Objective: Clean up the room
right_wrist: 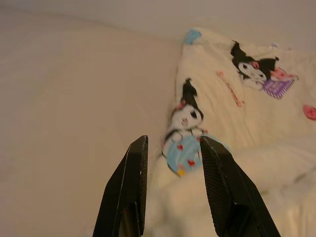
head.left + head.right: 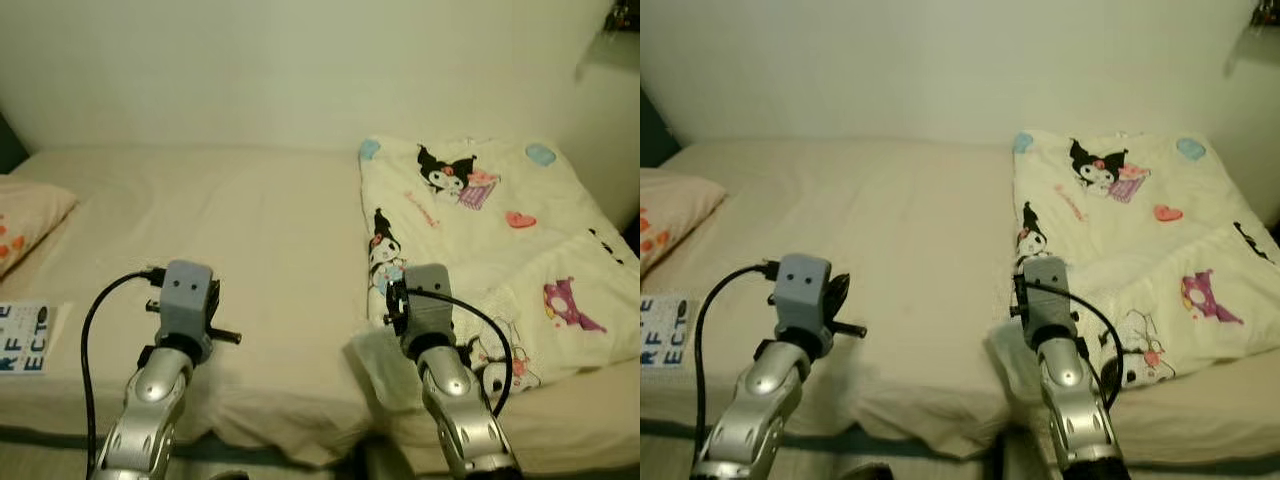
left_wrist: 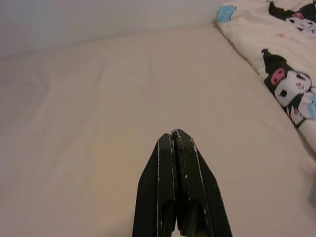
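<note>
A cream blanket [image 2: 480, 240] printed with cartoon characters is seen spread over the right half of a bed [image 2: 230, 260], reaching from the far wall down to the near edge. Black-and-white cartoon figures, a pink heart and pale blue patches are printed across it. Its left edge runs down the middle of the bed, and its near part is rumpled and folded over on itself.

The right tool [image 1: 170, 153] is held well above the blanket's left edge, near the bed's near side, with its two black fingers [image 1: 133, 182] parted moderately wide and nothing gripped between them. One printed figure with a blue body is framed in the gap between the fingers in the right wrist view. The right silver arm [image 2: 455, 400] is raised from the near edge, with a black cable looped beside it.

The left tool [image 3: 173, 140] is held over the bare beige sheet on the left half of the bed, well apart from the blanket. Its fingers are pressed together with nothing between them. The left silver arm [image 2: 160, 390] also carries a black cable.

At the far left a pillow [image 2: 25, 220] with orange marks is lying on the bed. Nearer, at the left edge, a flat white item printed with dark letters [image 2: 25, 338] is lying on the sheet.
</note>
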### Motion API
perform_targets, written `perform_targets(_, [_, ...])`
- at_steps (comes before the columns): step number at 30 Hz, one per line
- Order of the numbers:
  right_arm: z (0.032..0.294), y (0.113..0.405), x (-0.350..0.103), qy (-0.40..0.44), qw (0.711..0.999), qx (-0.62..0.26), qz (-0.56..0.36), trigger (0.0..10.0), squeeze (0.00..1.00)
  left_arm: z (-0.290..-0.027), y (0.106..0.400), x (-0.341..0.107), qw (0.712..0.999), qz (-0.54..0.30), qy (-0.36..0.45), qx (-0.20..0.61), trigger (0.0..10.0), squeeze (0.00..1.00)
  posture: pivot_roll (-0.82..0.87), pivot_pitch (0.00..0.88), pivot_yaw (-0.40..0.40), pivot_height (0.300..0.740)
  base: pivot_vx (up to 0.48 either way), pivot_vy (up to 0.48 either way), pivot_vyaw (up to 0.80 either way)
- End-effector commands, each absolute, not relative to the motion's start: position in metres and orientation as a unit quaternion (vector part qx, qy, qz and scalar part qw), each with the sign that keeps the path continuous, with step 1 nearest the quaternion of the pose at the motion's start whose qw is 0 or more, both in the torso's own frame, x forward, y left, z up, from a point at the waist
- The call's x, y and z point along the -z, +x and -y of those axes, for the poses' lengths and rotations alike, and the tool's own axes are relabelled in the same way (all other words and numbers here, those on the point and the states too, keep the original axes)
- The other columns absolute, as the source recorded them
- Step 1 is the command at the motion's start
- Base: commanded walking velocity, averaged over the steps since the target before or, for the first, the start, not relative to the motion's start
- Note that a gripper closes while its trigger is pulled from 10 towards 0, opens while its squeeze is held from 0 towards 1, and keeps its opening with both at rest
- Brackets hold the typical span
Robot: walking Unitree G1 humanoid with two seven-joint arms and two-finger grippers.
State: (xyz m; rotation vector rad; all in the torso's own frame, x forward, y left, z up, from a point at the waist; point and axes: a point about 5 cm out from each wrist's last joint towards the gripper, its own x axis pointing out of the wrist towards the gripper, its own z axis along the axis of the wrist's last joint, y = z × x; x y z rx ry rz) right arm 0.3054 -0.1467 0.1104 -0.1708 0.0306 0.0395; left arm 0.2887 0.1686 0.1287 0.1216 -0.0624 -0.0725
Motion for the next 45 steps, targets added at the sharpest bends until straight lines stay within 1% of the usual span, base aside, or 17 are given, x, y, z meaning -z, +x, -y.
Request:
perform_targets(1, [0.145,0.305,-0.109,-0.083,0.996,-0.025,-0.013,10.0,0.00,-0.166,0.288,-0.125,0.997,0.028,0.067,0.040,10.0,0.00,-0.09,0.084,0.017,0.699,0.000,0.000,0.00])
perform_targets(4, [0.143,0.306,-0.108,-0.077,0.996,-0.031,-0.015,10.0,0.00,-0.167,0.288,-0.124,0.997,0.024,0.062,0.035,10.0,0.00,-0.08,0.081,0.013,0.719,0.000,0.000,0.00])
perform_targets(9, [0.142,0.306,-0.103,-0.067,0.997,-0.033,-0.028,10.0,0.00,-0.170,0.288,-0.122,0.998,0.023,0.058,0.032,10.0,0.00,-0.09,0.079,0.009,0.739,0.000,0.000,0.00])
perform_targets(20, [0.146,0.301,-0.085,-0.066,0.995,-0.014,-0.077,10.0,0.00,-0.161,0.287,-0.109,0.998,-0.009,0.045,0.048,10.0,0.00,-0.09,0.090,0.017,0.740,0.000,0.000,0.00])
perform_targets(25, [0.142,0.298,-0.084,-0.061,0.995,-0.019,-0.079,10.0,0.00,-0.156,0.285,-0.105,0.997,0.001,0.056,0.052,10.0,0.00,-0.10,0.092,0.022,0.740,0.000,0.000,0.00])
perform_targets(27, [0.138,0.301,-0.087,-0.060,0.995,-0.030,-0.076,10.0,0.00,-0.159,0.284,-0.104,0.997,0.002,0.052,0.048,10.0,0.00,-0.10,0.087,0.022,0.740,0.000,0.000,0.00])
perform_targets(31, [0.135,0.305,-0.084,-0.062,0.994,-0.041,-0.083,10.0,0.00,-0.176,0.283,-0.099,0.999,-0.013,0.049,0.000,10.0,0.00,-0.06,0.073,0.006,0.740,0.000,0.000,0.00])
perform_targets(35, [0.135,0.306,-0.085,-0.068,0.993,-0.043,-0.080,10.0,0.00,-0.181,0.279,-0.100,0.998,-0.019,0.057,-0.007,10.0,0.00,-0.04,0.086,-0.016,0.740,0.000,0.000,0.00])
perform_targets(38, [0.135,0.306,-0.082,-0.065,0.993,-0.046,-0.085,10.0,0.00,-0.182,0.278,-0.099,0.998,-0.023,0.061,-0.007,10.0,0.00,-0.04,0.084,-0.016,0.740,0.000,0.000,0.00])
perform_targets(41, [0.137,0.301,-0.078,-0.061,0.992,-0.051,-0.094,10.0,0.00,-0.181,0.275,-0.099,0.998,-0.024,0.064,-0.008,10.0,0.00,-0.05,0.075,0.002,0.740,0.000,0.000,0.00])
perform_targets(45, [0.152,0.296,-0.073,-0.046,0.993,-0.019,-0.106,10.0,0.00,-0.169,0.283,-0.096,0.996,-0.016,0.084,0.021,10.0,0.00,-0.06,0.072,0.037,0.740,0.000,0.000,0.00])
